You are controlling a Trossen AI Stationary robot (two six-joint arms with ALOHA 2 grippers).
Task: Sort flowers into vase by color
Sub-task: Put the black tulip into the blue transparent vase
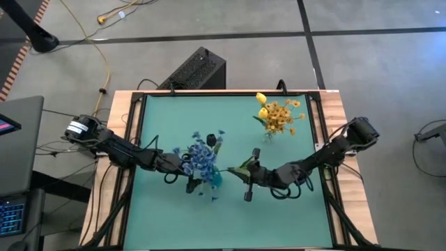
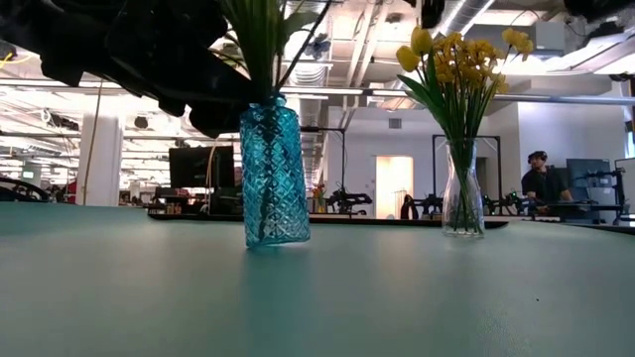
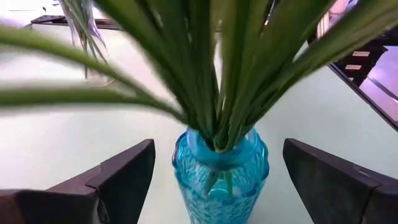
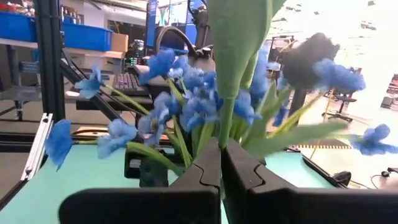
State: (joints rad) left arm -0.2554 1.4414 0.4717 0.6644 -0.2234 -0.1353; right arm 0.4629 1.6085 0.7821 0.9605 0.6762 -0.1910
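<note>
I have the right gripper pinched tight on a thin green stalk with one broad, smooth leaf; its bloom isn't clearly in view, so I can't confirm the colour. It sits mid-table, just beside the blue flowers. The left gripper stands wide, its fingers flanking the teal glass vase without touching it. To do this well, I'd close the left around the vase to steady it, then bring the stalk in upright over the narrow neck, since the leaves already crowd the opening. The vase is diamond-cut and rather slender, likely tippy. The yellow flowers stand well apart in a clear, flared glass vase
</note>
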